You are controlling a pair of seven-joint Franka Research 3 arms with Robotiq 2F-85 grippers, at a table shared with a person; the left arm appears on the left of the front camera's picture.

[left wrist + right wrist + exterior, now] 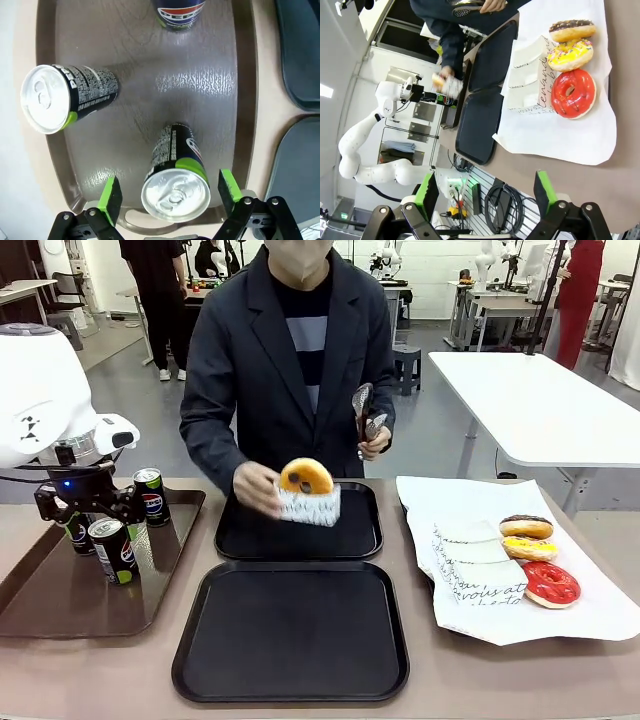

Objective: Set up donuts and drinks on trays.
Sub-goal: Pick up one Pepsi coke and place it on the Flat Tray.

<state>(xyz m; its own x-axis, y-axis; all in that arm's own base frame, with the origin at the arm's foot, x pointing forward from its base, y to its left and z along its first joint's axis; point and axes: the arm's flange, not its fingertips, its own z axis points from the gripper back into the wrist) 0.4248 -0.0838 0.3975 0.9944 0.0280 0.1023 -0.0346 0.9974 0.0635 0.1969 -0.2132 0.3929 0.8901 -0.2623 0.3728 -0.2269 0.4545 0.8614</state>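
A person's hand holds a golden-brown donut (306, 477) in a white paper holder just above the far black tray (345, 540). The near black tray (290, 630) is bare. Three more donuts lie on white paper at the right: chocolate (526, 527), yellow (530, 548) and red (551, 583). My left gripper (170, 192) is open, hanging over a standing black can (175, 190) whose top lies between the green pads. Two other cans (65, 97) (180, 12) stand farther off. My right gripper (486, 192) is open in the air off the table's right edge, well clear of the donuts (574, 92).
The cans stand on a long brown tray (60, 600) at the left. The person's other hand holds metal tongs (363, 412). Empty paper holders (475, 555) lie on the white paper (560, 625) beside the donuts. A white table stands behind at the right.
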